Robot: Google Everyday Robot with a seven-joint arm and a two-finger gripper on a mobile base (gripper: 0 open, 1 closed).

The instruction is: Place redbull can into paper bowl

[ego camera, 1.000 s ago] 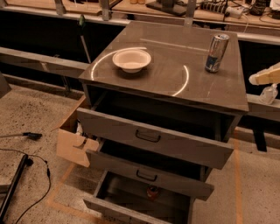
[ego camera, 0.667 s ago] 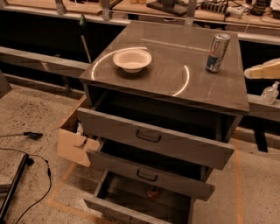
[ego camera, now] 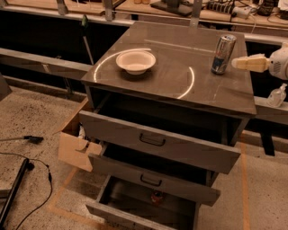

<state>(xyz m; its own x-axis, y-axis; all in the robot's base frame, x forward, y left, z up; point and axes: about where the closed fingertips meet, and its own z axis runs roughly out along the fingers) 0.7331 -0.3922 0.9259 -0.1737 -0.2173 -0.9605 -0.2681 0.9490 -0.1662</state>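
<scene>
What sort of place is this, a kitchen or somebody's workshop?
Probably a lab or workshop: a grey drawer cabinet with drawers pulled open, tape lines on the floor, cluttered workbenches behind. The gripper hovers beside the redbull can, at the picture's right edge.

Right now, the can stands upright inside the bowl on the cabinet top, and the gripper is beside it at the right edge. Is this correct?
Not quite. The camera view shows the can standing upright on the cabinet top itself, apart from the empty bowl. The gripper is indeed beside the can at the right edge.
</scene>
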